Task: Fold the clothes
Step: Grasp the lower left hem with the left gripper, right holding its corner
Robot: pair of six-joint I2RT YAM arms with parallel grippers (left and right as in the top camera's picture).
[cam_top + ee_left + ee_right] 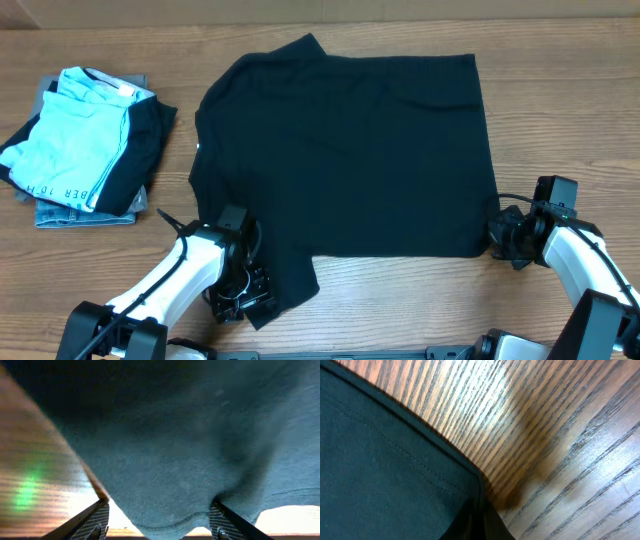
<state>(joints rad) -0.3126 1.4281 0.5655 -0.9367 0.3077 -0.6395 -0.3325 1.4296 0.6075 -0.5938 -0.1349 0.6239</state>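
Observation:
The black T-shirt (350, 150) lies spread flat on the wooden table, its near left part hanging toward the front edge. My left gripper (243, 292) is at that near left corner. In the left wrist view its fingers (159, 522) are wide open with a fold of the shirt's fabric (175, 450) between them. My right gripper (503, 236) is at the shirt's near right corner. In the right wrist view its dark fingers (482, 525) are closed together on the hemmed corner of the shirt (385, 470).
A pile of folded garments (85, 140), light blue on top with grey-blue denim-like cloth under it, sits at the far left. Bare wooden table (420, 300) runs along the front between the arms.

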